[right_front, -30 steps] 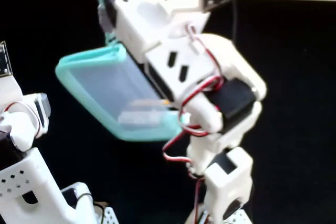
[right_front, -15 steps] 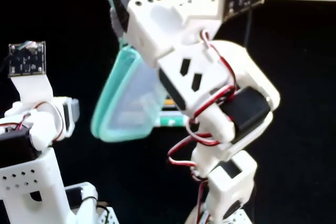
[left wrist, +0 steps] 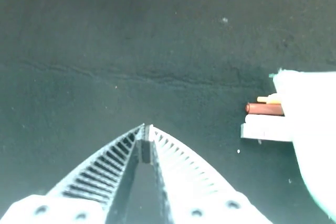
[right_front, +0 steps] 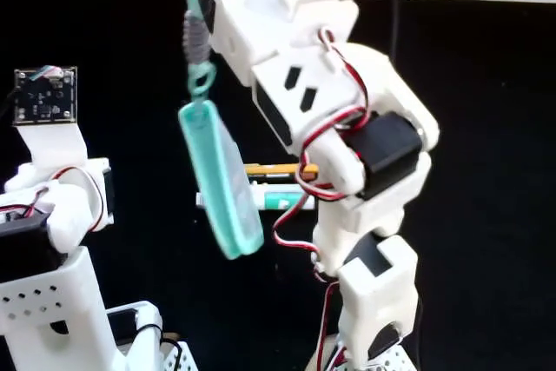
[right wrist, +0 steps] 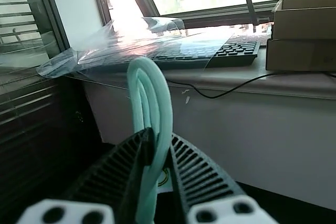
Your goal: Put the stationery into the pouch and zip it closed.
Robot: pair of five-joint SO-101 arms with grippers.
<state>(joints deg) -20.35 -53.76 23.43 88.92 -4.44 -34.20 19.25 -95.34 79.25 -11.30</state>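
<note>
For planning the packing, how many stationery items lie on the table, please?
4, side by side on the table: yellow-tipped stick, brown pen, two white items; pouch may hide more.

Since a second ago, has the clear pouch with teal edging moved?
Yes. The clear teal-edged pouch swung from broadside to hanging edge-on from the right gripper, now left of the stationery.

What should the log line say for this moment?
right gripper: shut on strap of translucent teal plastic pouch, pouch hanging in air | left gripper: shut, empty | pencils and white stationery: on black table, outside pouch
</note>
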